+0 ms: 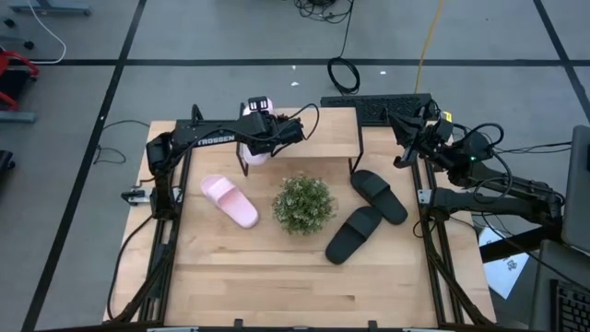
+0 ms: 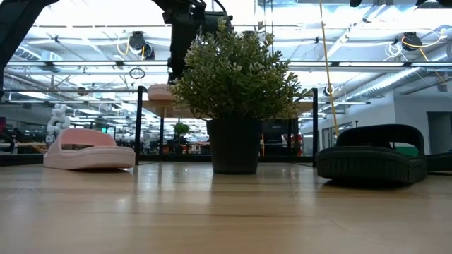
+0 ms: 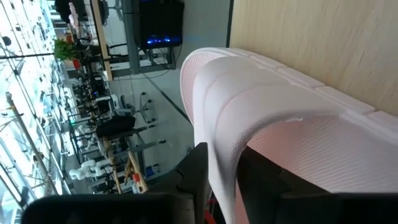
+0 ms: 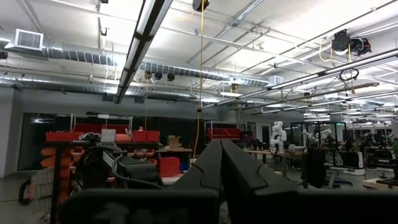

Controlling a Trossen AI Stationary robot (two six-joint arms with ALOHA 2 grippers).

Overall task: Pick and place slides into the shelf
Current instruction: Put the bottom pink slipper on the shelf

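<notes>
My left gripper (image 1: 277,135) reaches over the left end of the shelf (image 1: 318,129), a light plank on thin black legs, and is shut on a light pink slide (image 1: 255,153). In the low view that slide (image 2: 159,92) sits at the level of the plank top behind the plant. The second pink slide (image 1: 230,200) lies sole down on the table left of the plant. Two black slides (image 1: 378,195) (image 1: 353,234) lie on the table to the right. My right gripper (image 4: 221,163) is shut, raised at the table's far right corner, facing the room. My left gripper holds the pink slide by its wide strap (image 3: 225,163), pinched at the strap's edge. One finger (image 3: 268,186) is under the strap's arch and the other finger (image 3: 198,182) is outside it. The fingers come from the table's left. The slide's sole lies along the shelf plank (image 3: 311,37).
A potted plant (image 1: 302,204) stands at the table's middle, just in front of the shelf. A black keyboard (image 1: 376,107) lies behind the shelf's right end. The near third of the wooden tabletop (image 1: 295,286) holds nothing.
</notes>
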